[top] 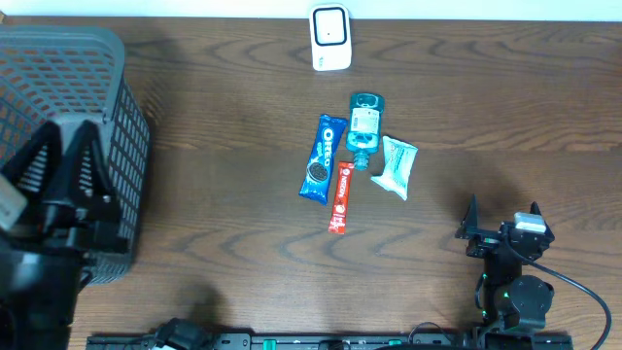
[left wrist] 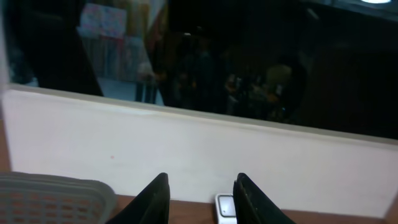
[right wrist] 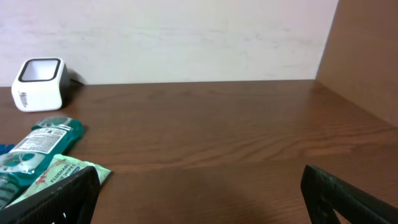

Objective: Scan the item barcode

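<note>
The white barcode scanner stands at the table's far edge; it also shows as the scanner far left in the right wrist view. Mid-table lie a blue Oreo pack, a teal bottle, a red stick pack and a white-green sachet. My left gripper is raised over the basket, its jaws parted with nothing between them; in its wrist view the left gripper faces the back wall. My right gripper stands wide open and empty near the front right, right of the items.
A grey mesh basket fills the left side, partly under the left arm. The back wall rises behind the scanner. Bare wood stretches ahead of the right gripper, with a side panel at the far right.
</note>
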{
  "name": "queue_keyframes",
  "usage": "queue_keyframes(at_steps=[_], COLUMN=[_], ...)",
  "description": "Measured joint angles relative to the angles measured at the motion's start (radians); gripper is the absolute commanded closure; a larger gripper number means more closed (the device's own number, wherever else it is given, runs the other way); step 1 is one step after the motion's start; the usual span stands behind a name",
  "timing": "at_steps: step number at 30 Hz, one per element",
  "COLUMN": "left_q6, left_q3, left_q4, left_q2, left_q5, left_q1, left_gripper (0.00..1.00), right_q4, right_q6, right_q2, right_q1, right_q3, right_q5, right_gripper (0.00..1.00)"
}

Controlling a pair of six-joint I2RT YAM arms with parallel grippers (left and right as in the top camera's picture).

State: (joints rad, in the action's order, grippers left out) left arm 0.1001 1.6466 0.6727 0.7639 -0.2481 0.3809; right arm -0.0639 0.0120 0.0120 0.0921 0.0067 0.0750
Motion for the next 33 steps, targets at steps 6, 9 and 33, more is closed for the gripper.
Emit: queue_keyframes(at_steps=[6, 9, 33], left_q6=[0.0, -0.001, 0.033], left_q3=[-0.002, -0.003, -0.09], left_q4=[0.002, 0.003, -0.113], left_q2=[-0.049, -0.087, -0.376], left_q5=[0.119, 0.229, 0.407], left_q1=[-0.144, -0.226, -0.327], left_gripper=[0.65, 0.6, 0.37], right_q4=[0.0, 0.0, 0.0], right_q6=[0.0, 0.0, 0.0], right_q2=[0.0, 0.0, 0.0], right_q1=[0.0, 0.0, 0.0], right_q3=[0.0, 0.0, 0.0], right_q5=[0.0, 0.0, 0.0], right_gripper=[0.01, 0.01, 0.01])
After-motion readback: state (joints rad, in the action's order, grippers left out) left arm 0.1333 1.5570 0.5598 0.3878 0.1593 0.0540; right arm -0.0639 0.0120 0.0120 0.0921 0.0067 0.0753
